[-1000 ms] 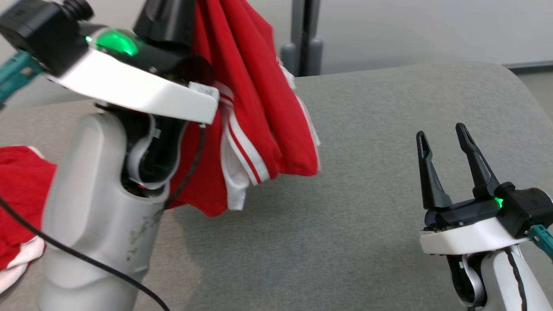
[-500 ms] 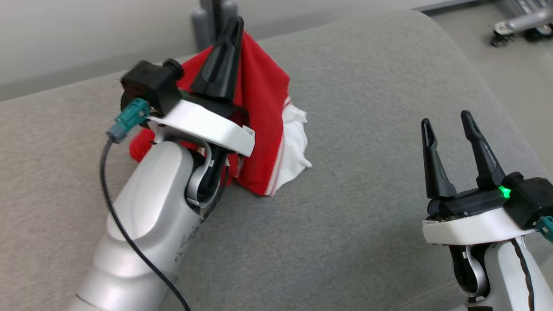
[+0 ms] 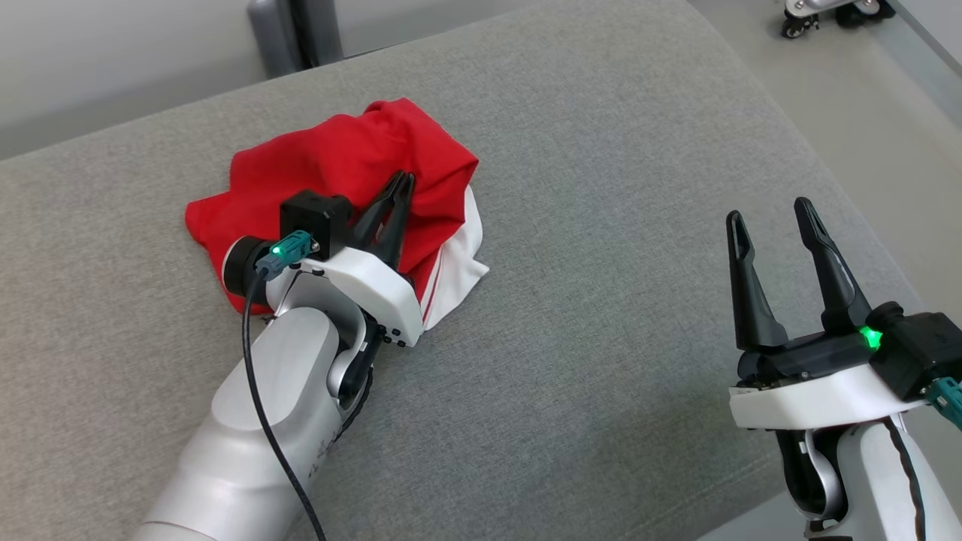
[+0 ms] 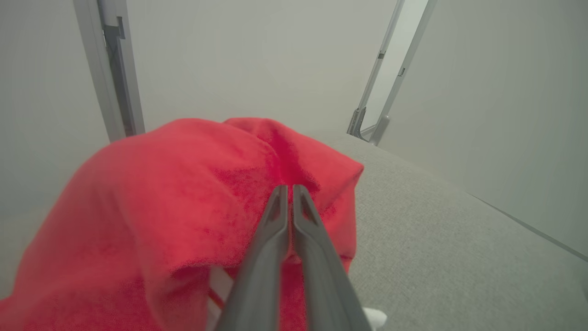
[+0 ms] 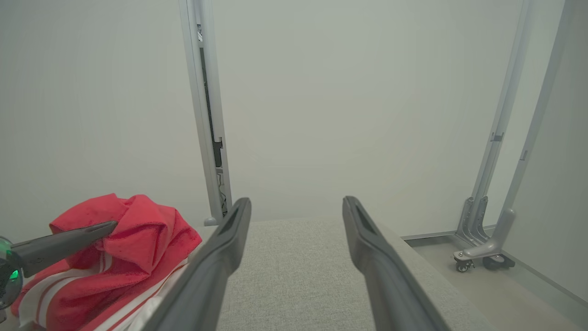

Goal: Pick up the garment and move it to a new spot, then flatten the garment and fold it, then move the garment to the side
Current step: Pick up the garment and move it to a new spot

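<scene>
Currently your left gripper, dark fingers pressed together, tips on the crumpled red white-striped garment heaped left of centre on the grey fabric cushion, is nearer, while your right gripper, fingers spread and empty, hovers well apart to the garment's right.

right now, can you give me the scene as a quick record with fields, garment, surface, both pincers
garment: red with white stripes and white trim, bunched in a heap, not flattened
surface: grey cushion, with the garment lying on its far left part
left pincer: shut on a fold at the top of the garment
right pincer: open, holding nothing, over the near right of the grey cushion, well apart from the garment
task stage: flattening and folding not yet done
</scene>
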Controlling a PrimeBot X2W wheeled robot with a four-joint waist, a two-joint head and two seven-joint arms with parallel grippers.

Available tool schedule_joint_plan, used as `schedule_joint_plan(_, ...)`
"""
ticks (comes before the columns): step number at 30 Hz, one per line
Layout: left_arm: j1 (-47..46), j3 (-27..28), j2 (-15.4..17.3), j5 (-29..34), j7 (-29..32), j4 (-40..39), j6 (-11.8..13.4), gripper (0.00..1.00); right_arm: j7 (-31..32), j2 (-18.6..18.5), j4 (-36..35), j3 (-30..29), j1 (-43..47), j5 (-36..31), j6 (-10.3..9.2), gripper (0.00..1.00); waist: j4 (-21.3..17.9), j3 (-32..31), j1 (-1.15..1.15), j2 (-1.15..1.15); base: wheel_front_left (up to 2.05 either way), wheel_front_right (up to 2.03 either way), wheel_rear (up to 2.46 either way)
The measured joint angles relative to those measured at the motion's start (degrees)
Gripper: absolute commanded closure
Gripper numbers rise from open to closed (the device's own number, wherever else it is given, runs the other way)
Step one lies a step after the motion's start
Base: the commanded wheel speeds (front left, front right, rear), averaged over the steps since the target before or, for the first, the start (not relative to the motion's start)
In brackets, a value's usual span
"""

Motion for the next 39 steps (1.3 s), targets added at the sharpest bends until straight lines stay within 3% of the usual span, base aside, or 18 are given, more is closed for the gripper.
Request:
schedule_joint_plan(1, -0.04, -0.18, -0.04, -0.85, -0.02, 0.37, -0.46, 0.0, 0.01, -0.01, 0.01, 0.0, 0.02, -0.16, 0.0, 0.0, 0.26, -0.21, 0.0, 0.0, 0.0, 0.0, 0.0)
schedule_joint_plan(6, 0.02, -0.64, -0.02, -3.64, -0.53, -2.07, 0.32, 0.0, 0.0, 0.03, 0.09, -0.51, 0.46, -1.18, 0.0, 0.0, 2.33, -1.84, 0.0, 0.0, 0.0, 0.0, 0.0)
schedule_joint_plan(11, 2.55, 2.52, -0.03, -3.67, -0.6, -10.82, 2.23, 0.0, 0.01, 0.01, 0.1, -1.7, 0.96, -2.82, 0.0, 0.0, 5.86, -4.06, 0.0, 0.0, 0.0, 0.0, 0.0)
schedule_joint_plan(15, 6.64, 7.43, 0.18, -0.88, -0.6, -17.78, 3.68, 0.0, 0.0, 0.03, 0.1, -1.86, 2.02, -4.45, 0.0, 0.0, 9.16, -6.43, 0.0, 0.0, 0.0, 0.0, 0.0)
schedule_joint_plan(22, 18.07, 16.47, 3.32, 6.69, -0.69, -28.78, 5.82, 0.0, 0.0, 0.07, -0.29, -2.4, 3.32, -5.59, 0.0, 0.0, 15.23, -10.29, 0.0, 0.0, 0.0, 0.0, 0.0)
schedule_joint_plan(28, 29.73, 22.07, 3.66, 10.83, -0.69, -34.34, 6.05, 0.0, 0.0, -0.29, -0.76, -2.59, 5.6, -6.93, 0.01, 0.0, 19.53, -12.75, 0.0, 0.0, 0.0, 0.0, 0.0)
schedule_joint_plan(32, 36.05, 25.06, 2.79, 12.3, -0.7, -36.19, 4.83, 0.0, 0.0, -0.34, -1.03, -2.56, 7.33, -7.16, 0.01, 0.0, 21.14, -14.4, 0.0, 0.0, 0.0, 0.0, 0.0)
schedule_joint_plan(39, 41.86, 25.55, 0.24, 14.64, -0.69, -36.85, 3.31, 0.0, 0.0, -0.31, -0.25, -2.59, 9.27, -6.84, 0.01, 0.0, 22.6, -15.72, 0.0, 0.0, 0.0, 0.0, 0.0)
